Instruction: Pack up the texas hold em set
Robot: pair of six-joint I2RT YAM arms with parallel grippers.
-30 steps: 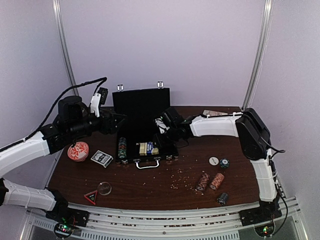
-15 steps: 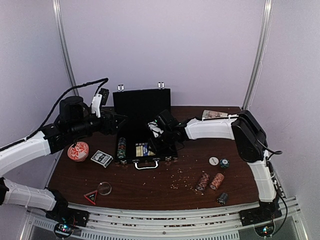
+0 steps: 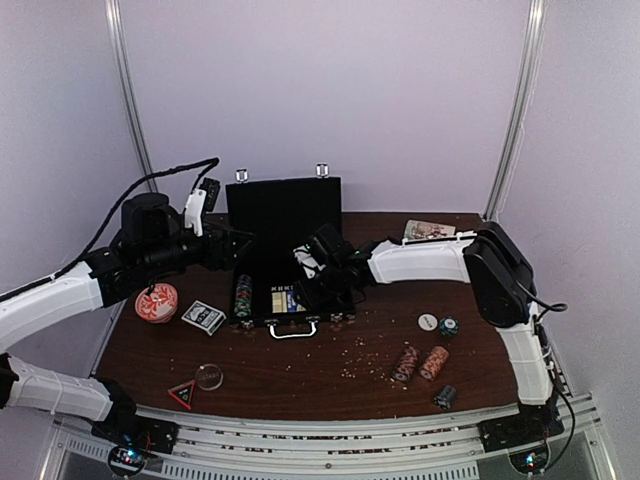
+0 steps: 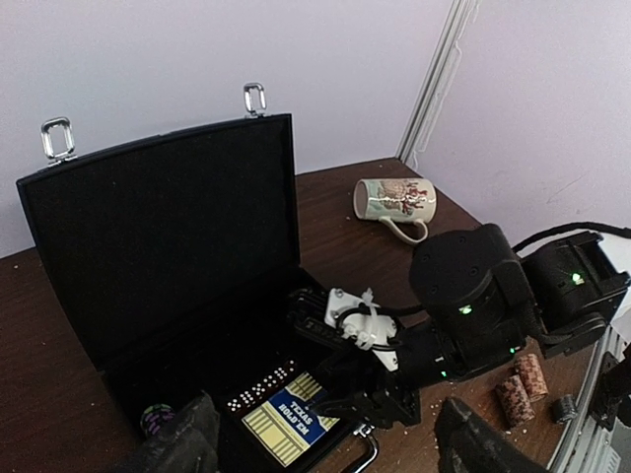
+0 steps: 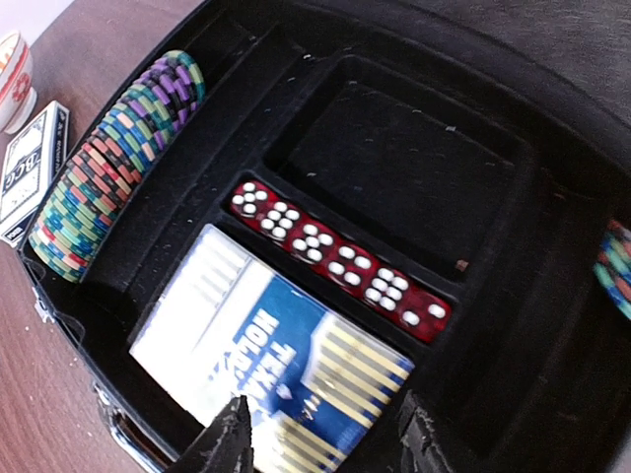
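Note:
The black briefcase point(image 3: 283, 215) stands open at mid table, lid upright; its lid takes up the left part of the left wrist view point(image 4: 163, 232). A blue-and-yellow boxed card deck point(image 5: 266, 345) lies in its front slot, beside a row of red dice point(image 5: 335, 258) and a striped chip stack point(image 5: 113, 163). My right gripper point(image 5: 327, 439) is open just above the deck's near end, fingers either side; it also shows in the top view point(image 3: 308, 287). My left gripper point(image 3: 243, 243) hovers open and empty at the lid's left edge. A second deck point(image 3: 203, 317) and chip stacks point(image 3: 405, 363) lie on the table.
An orange-red dish point(image 3: 156, 302) sits left of the case. A white printed mug point(image 3: 428, 229) lies on its side at the back right. A white button point(image 3: 428, 321), more chips point(image 3: 448, 326), a clear disc point(image 3: 209, 376) and a triangle marker point(image 3: 182, 394) lie around; crumbs dot the front.
My right gripper has moved left and down into the case, over the deck. The deck now lies flat in the front slot. The left arm has barely moved.

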